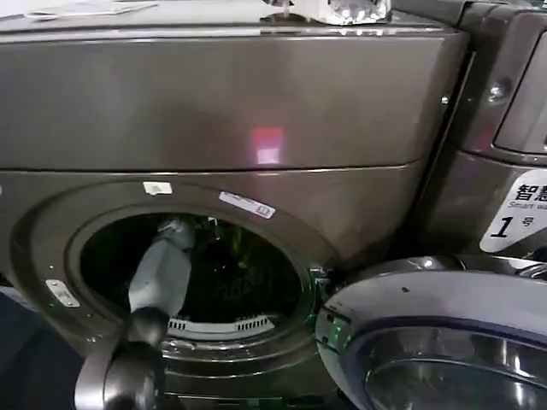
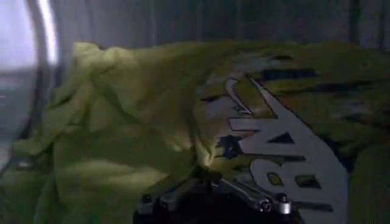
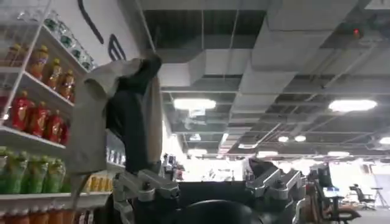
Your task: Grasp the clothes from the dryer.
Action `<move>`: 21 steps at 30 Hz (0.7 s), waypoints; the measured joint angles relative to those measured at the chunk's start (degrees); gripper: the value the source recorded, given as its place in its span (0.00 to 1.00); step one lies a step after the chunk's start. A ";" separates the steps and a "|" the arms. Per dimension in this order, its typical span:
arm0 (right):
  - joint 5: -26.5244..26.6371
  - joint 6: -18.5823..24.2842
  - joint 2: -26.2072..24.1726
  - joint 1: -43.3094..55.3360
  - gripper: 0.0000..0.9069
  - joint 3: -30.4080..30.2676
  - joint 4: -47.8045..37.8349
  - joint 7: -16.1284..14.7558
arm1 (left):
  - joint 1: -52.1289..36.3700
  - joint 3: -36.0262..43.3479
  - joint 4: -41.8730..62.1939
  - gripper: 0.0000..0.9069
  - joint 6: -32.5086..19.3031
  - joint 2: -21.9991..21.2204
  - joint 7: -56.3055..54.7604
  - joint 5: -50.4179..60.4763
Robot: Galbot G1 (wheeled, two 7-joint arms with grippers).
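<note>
One dryer (image 1: 214,111), dark bronze-grey metal, front-loading, with a small pink-red light on its plain upper panel and white stickers along the porthole ring. Its round door (image 1: 444,342) hangs swung open at the lower right of the head view, chrome rim and glass bowl facing up.

One neighbouring machine (image 1: 504,128) of similar finish stands just beside the dryer on the right, carrying a white sticker (image 1: 517,218) marked "1".

One left arm (image 1: 158,278), pale grey forearm on a dark elbow joint, reaches from the lower left through the drum mouth into the dark interior.

One left gripper (image 2: 210,176), seen in the left wrist view deep in the drum, its linkage arms converging on a pinched fold of fabric; jaws drawn together and clamped on the clothes.

One bundle of clothes (image 2: 134,122), yellow-green, soft and heavily creased, bearing a large white and dark printed graphic; it lies inside the drum against the ribbed grey drum wall (image 2: 183,21), spreading across the drum.

One right gripper (image 3: 207,195), raised and pointed toward the ceiling (image 3: 274,73), away from the dryer; jaws apart, gripping nothing.

One set of store shelves (image 3: 36,134) with bottled drinks in red, orange and green stands near the right gripper.
</note>
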 measured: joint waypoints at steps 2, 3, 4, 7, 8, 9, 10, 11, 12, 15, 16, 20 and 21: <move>-0.23 -0.23 0.00 0.02 1.00 -0.02 0.15 -0.04 | 0.57 0.32 -1.85 0.00 1.43 -0.46 -5.66 -3.29; -0.30 -0.28 0.07 0.07 1.00 -0.10 0.20 0.00 | 0.88 0.47 -2.96 0.00 2.47 -0.74 -8.76 -5.29; -0.42 -0.44 0.16 0.09 1.00 -0.23 0.29 0.01 | 1.22 0.63 -4.04 0.00 3.45 -0.97 -11.79 -7.23; -0.45 -1.10 0.45 0.35 1.00 -0.14 0.94 0.05 | 2.25 1.00 -7.12 0.00 6.55 -1.32 -20.03 -12.57; -0.44 -1.29 0.51 0.40 1.00 -0.15 1.11 0.08 | 2.64 1.07 -8.23 0.00 7.50 -1.50 -22.40 -14.12; -0.29 -1.34 0.55 0.40 1.00 -0.27 1.21 0.22 | 3.13 1.21 -9.53 0.00 8.46 -1.73 -25.03 -15.84; -0.23 -1.32 0.67 0.35 1.00 -0.45 1.29 0.31 | 3.60 1.27 -10.75 0.00 9.29 -1.94 -27.56 -17.49; -0.25 -1.31 0.80 0.31 1.00 -0.56 1.42 0.33 | 4.02 1.34 -11.81 0.00 9.99 -2.09 -29.78 -18.97; -0.25 -1.20 0.84 0.32 1.00 -0.69 1.55 0.40 | 4.57 1.51 -13.06 0.00 10.75 -2.29 -32.25 -20.63; -0.21 -0.98 0.75 0.52 1.00 -0.69 1.74 0.67 | 5.98 1.69 -16.74 0.00 12.48 -3.12 -38.92 -25.25; -0.13 -0.93 0.72 0.52 1.00 -0.68 1.81 0.67 | 6.47 1.82 -17.91 0.00 13.09 -3.31 -40.97 -26.87; 0.00 -0.67 0.96 0.36 1.00 -0.44 1.98 0.53 | 8.44 2.15 -22.73 0.00 15.54 -4.10 -47.38 -33.59; 0.02 -0.58 1.01 0.32 1.00 -0.40 2.02 0.52 | 8.94 2.26 -23.99 0.00 15.96 -4.25 -48.77 -35.19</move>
